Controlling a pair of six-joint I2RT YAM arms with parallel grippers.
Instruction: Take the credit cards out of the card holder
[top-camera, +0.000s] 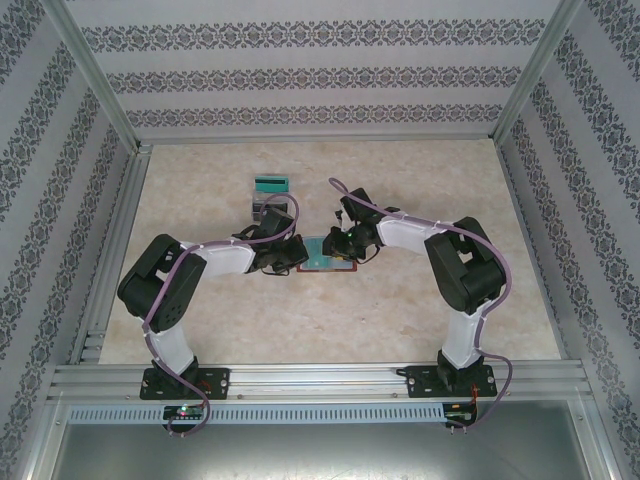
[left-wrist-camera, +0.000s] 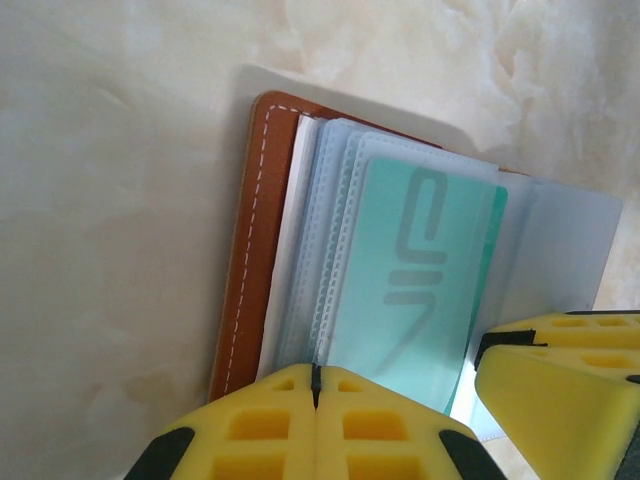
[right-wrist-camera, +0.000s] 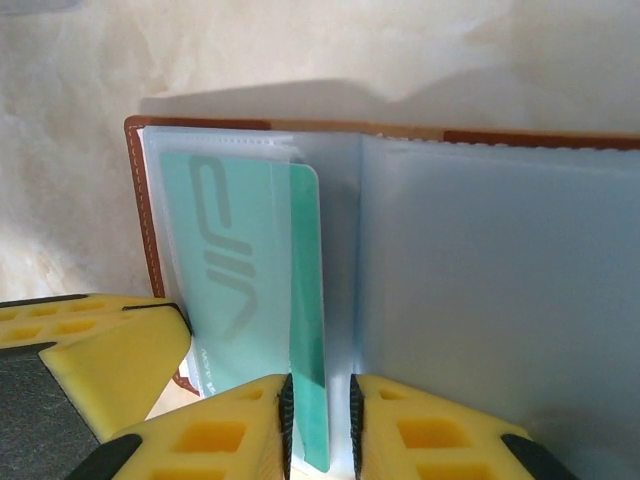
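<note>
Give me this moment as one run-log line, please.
left end effector: shut, at holder edge | right end effector: part open around teal card | holder: lying open

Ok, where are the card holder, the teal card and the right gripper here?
card holder (left-wrist-camera: 260, 250): left wrist view, brown leather cover.
teal card (right-wrist-camera: 308, 300): right wrist view, bare strip outside its sleeve.
right gripper (right-wrist-camera: 320, 385): right wrist view, between fingertips parted around the card.
</note>
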